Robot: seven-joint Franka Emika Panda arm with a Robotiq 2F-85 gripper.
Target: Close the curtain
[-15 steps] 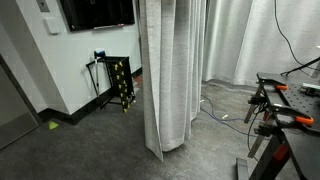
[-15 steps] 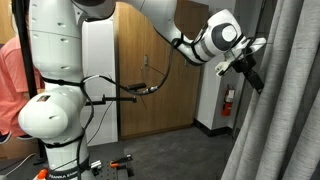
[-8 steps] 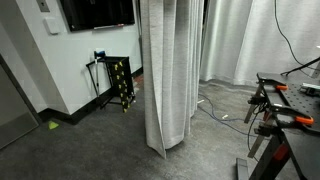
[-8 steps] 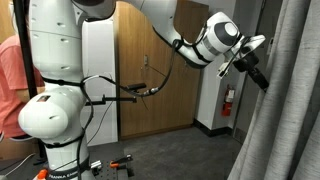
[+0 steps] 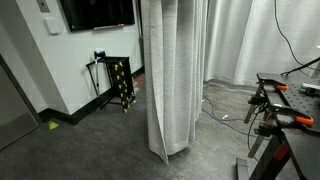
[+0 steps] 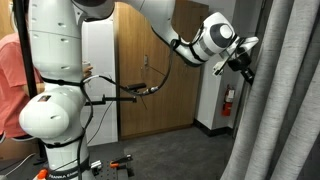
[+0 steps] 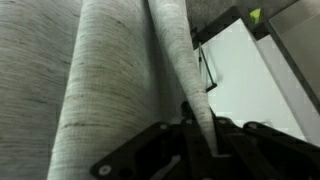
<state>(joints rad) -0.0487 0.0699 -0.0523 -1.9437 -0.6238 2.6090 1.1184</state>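
Observation:
The curtain (image 5: 175,75) is tall, light grey-white streaky fabric hanging in vertical folds to the floor. In an exterior view it fills the right side (image 6: 285,100), and my gripper (image 6: 244,66) sits high up at its leading edge. In the wrist view the fabric (image 7: 90,70) fills the left, and one narrow fold (image 7: 180,60) runs down between my dark fingers (image 7: 225,140). My gripper (image 7: 203,140) is shut on that edge fold of the curtain.
Smoother white drapes (image 5: 255,40) hang further back. A wall screen (image 5: 97,12) and a black rack (image 5: 120,82) stand by the wall. A workbench with clamps (image 5: 285,105) is nearby. Wooden doors (image 6: 165,90) lie behind the arm.
My gripper has gone from open to shut on the curtain's edge fold. In the exterior view the curtain's edge has shifted slightly towards the arm.

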